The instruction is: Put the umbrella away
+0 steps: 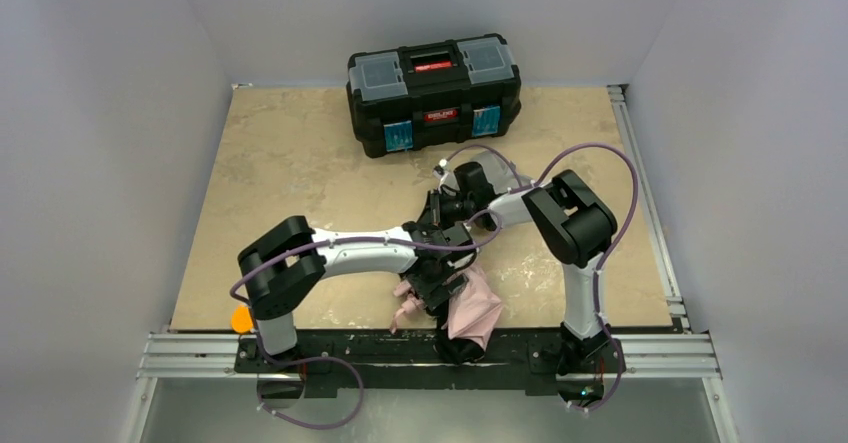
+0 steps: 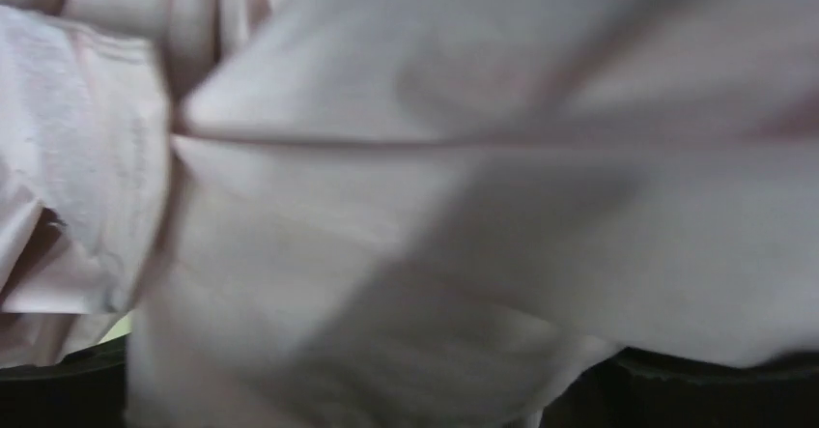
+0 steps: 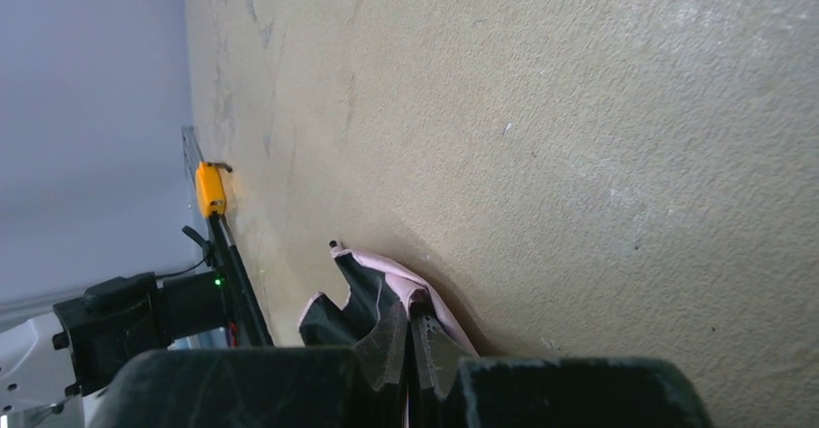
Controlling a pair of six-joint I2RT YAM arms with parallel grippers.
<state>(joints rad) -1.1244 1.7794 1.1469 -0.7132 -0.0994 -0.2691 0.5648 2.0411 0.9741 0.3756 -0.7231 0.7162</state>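
The umbrella [image 1: 475,308] is a pale pink bundle on the table near the front edge, between the two arm bases. My left gripper [image 1: 438,285] hangs right over it. Blurred pink umbrella fabric [image 2: 406,206] fills the left wrist view and hides the fingers. In the right wrist view, my right gripper [image 3: 409,303] has its fingertips pressed together on a fold of the umbrella [image 3: 362,293]. That fold is black inside with a pink edge and is lifted a little off the table. A rib tip sticks out at its far end.
A black toolbox [image 1: 434,91] with a red handle stands shut at the back of the beige table [image 1: 300,153]. A small orange object [image 1: 240,319] sits at the front left corner by the metal rail. The arms cross closely at mid-table.
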